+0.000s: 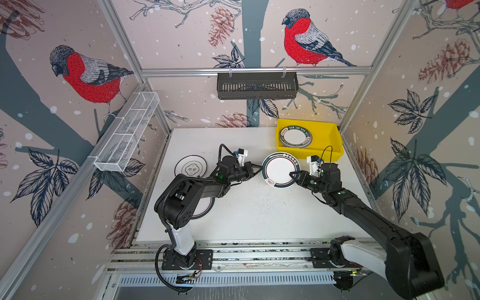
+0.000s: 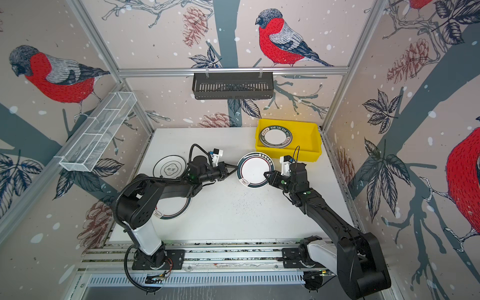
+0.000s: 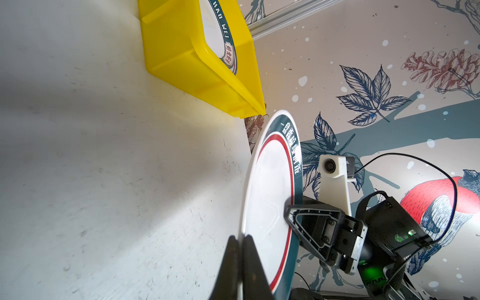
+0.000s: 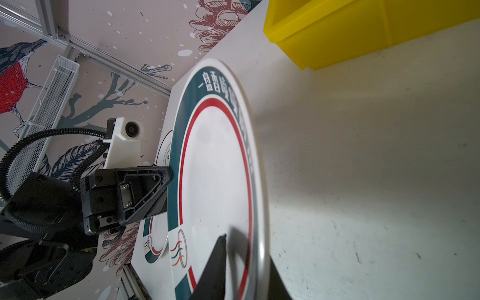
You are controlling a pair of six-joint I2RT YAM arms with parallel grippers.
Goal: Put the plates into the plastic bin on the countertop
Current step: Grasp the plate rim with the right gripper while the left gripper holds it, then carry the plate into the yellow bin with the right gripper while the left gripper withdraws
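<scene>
Left pincer, green-rimmed plate, "HAO WEI" plate

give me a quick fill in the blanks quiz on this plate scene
1. The left gripper and right gripper clamp the green-rimmed plate at ___ edges.
2. The plastic bin is coloured ___.
3. A second plate lies partly hidden under the ___ arm.
Missing words: opposite; yellow; left.

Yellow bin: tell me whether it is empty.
No, a green-rimmed plate lies inside the yellow bin.
</scene>
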